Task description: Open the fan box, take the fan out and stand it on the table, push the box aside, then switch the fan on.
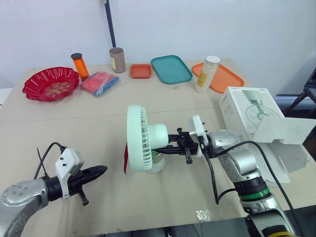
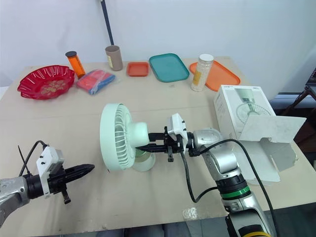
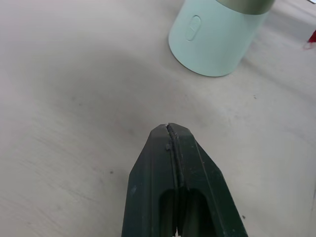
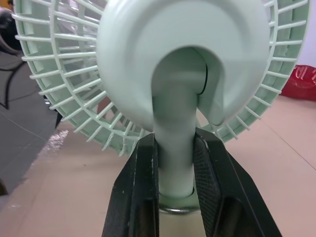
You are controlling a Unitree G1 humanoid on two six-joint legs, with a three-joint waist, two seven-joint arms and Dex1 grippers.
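Looking at a pale mint desk fan (image 1: pixel 143 139): round slatted cage up front, smooth domed motor housing behind, short neck, chunky round base with an oblong button (image 3: pixel 195 28) on its side. Stands upright on the tabletop (image 1: pixel 98 123), pretty much dead centre. Long axis straight up; cage facing 9 o'clock, back of the housing toward 3 o'clock. Pinched at the neck by the right claw (image 1: pixel 159 148), coming in from 3 o'clock with a black finger (image 4: pixel 140 187) on either side. As for the left claw (image 1: pixel 98 171): pressed together, down low at about 8 o'clock of the fan, tips aimed toward the base, clearly apart from it.

White fan box (image 1: pixel 249 113) over at 3 o'clock by the tabletop edge, fan picture printed on top, flap open toward 4 o'clock; can't see inside.

Along the far side, from 10 round to 1 o'clock: red patterned bowl (image 1: pixel 34 79), orange pill bottle (image 1: pixel 80 66) with a black cap, red-and-blue packet (image 1: pixel 99 83), brown canister (image 1: pixel 117 59), small orange tray (image 1: pixel 140 70), teal tray (image 1: pixel 171 68), bigger orange tray (image 1: pixel 224 78). White-capped jar (image 1: pixel 207 74) of yellowish stuff at that last tray's near-left corner; can't tell whether on it or just beside.
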